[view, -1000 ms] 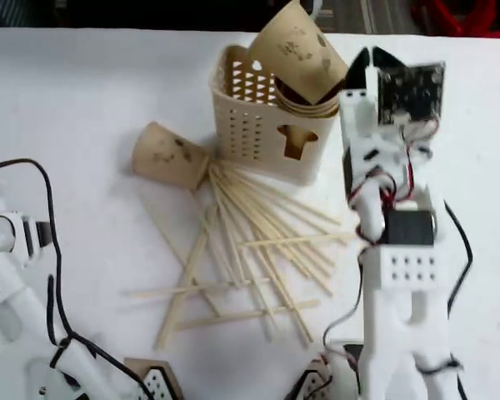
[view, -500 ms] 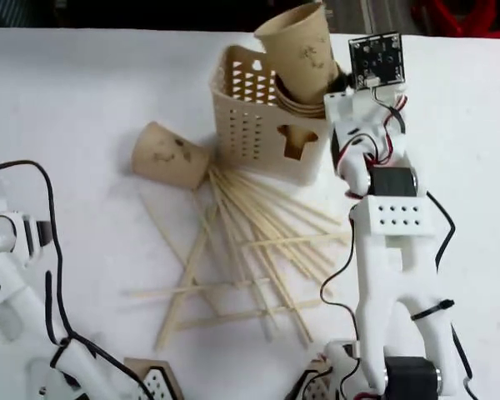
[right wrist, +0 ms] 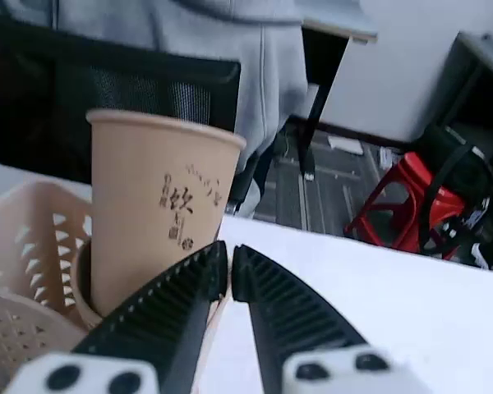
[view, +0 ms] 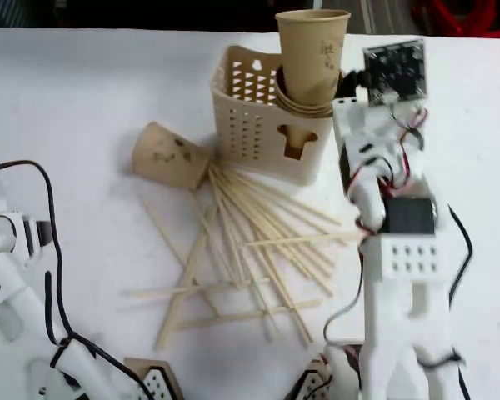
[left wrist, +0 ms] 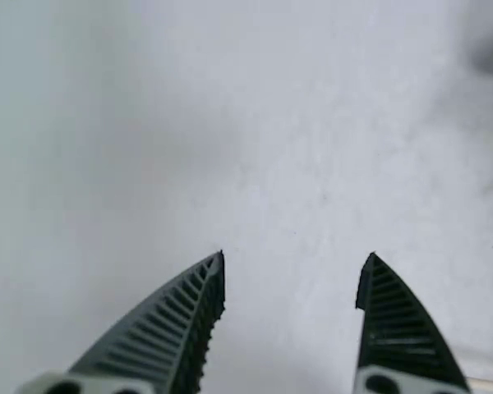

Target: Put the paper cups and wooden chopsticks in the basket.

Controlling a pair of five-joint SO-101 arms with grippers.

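Left gripper (left wrist: pixel 295 256): I read its jaws as spread wide apart with nothing between them, above bare white tabletop (view: pixel 83 83). Lying cup (view: pixel 168 156): on its side left of the basket, its long axis running roughly left to right, mouth toward the left edge, base touching the chopsticks. Wooden chopsticks (view: pixel 250 242): a loose fan on the tabletop, converging at the basket's front and spreading toward the near edge; most long axes run far to near, a few lie crosswise. Basket (view: pixel 250 125): upright near the middle of the far edge, holding nested cups (view: pixel 304 107). Upright cup (view: pixel 311 50): seated in that stack, long axis vertical, mouth up. Right gripper (right wrist: pixel 228 248): jaws closed, tips nearly meeting, just beside the upright cup's wall; I cannot tell whether they touch it.
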